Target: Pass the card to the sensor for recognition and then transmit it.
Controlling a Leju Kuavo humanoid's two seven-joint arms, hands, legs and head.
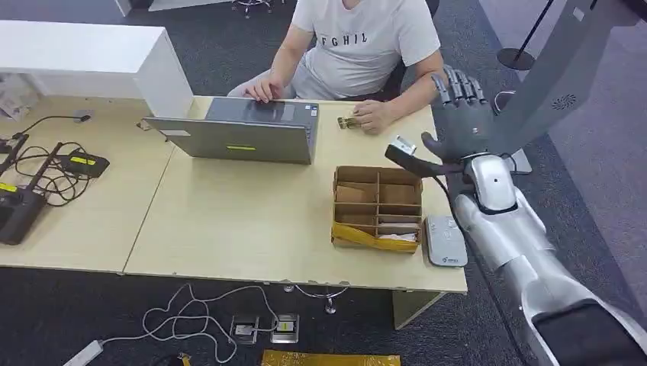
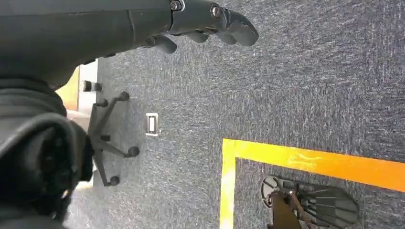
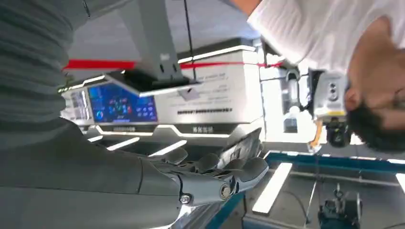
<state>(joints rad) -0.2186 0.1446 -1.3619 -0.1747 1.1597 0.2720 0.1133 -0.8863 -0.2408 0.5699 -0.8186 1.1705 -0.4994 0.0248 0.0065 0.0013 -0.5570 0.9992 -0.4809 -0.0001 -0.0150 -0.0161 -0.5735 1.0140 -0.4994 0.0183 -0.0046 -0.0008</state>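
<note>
- Your left robot hand (image 2: 210,21) hung low over the carpet, fingers open, holding nothing; you could leave it out of this.
- Nearest on the table (image 1: 229,221), the sensor (image 1: 445,241) lay flat by the near edge, just beside the cardboard box (image 1: 378,206).
- Above and beyond them, your right robot hand (image 1: 456,114) was raised, fingers upright. It was open and empty; the small pale piece at the thumb was its camera.
- I judged this no handover from you. You had no card to offer and no pinch to keep.
- Farther on, the person's hand (image 1: 374,116) rested on the table near the laptop (image 1: 244,133), with a small card-like piece in it.
</note>
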